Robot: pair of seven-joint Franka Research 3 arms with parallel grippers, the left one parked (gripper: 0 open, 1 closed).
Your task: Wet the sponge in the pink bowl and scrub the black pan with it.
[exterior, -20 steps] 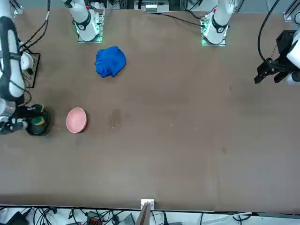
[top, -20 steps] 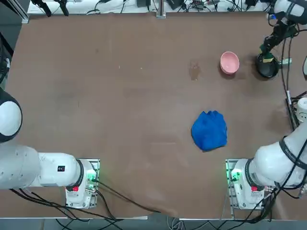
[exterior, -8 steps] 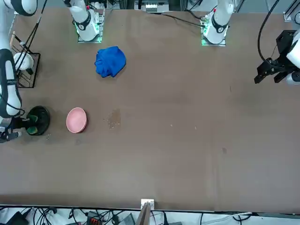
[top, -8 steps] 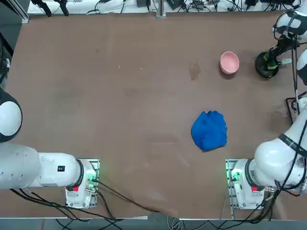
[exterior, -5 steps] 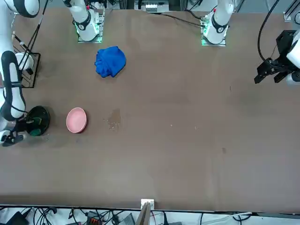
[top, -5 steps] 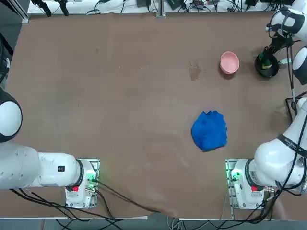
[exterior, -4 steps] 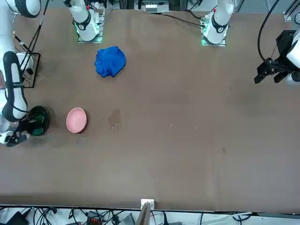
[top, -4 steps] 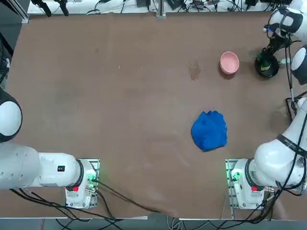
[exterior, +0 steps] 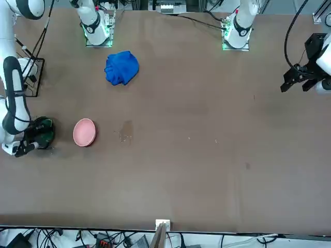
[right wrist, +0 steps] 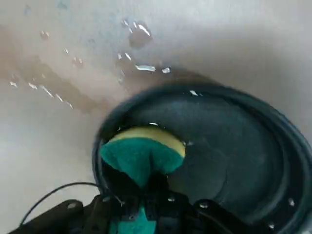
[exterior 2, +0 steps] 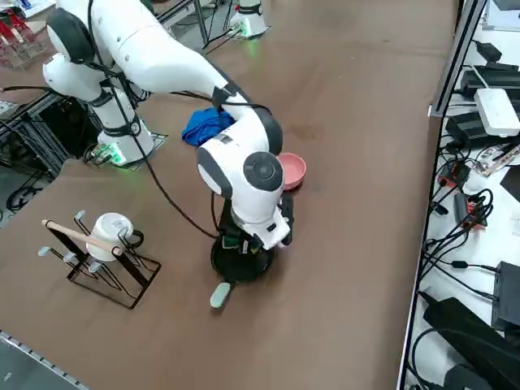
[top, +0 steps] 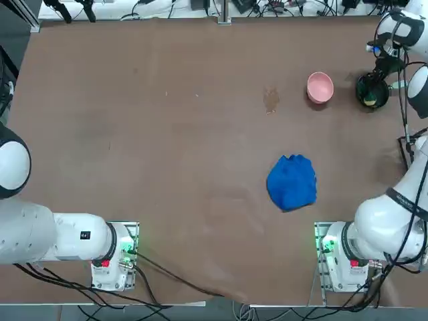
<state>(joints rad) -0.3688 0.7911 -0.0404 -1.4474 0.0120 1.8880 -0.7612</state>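
The black pan (top: 364,87) (exterior: 47,133) (exterior 2: 252,264) sits at the far right of the table, its pale handle (exterior 2: 219,295) pointing toward the table's edge. My right gripper (right wrist: 146,192) (top: 371,93) (exterior 2: 238,244) reaches down into the pan, shut on the sponge (right wrist: 144,151). The sponge's green face and yellow layer press against the pan's floor near the rim. The pink bowl (top: 320,87) (exterior: 84,132) (exterior 2: 292,171) stands just left of the pan, apart from it.
A crumpled blue cloth (top: 291,182) lies nearer my base. A wire rack with a white mug (exterior 2: 106,240) stands at the right edge. Water drops (right wrist: 139,31) lie on the table beside the pan. A damp stain (top: 270,99) marks the table left of the bowl.
My right wrist has moved down and slightly sideways, dragging the sponge across the pan's floor. The pan has shifted only slightly.
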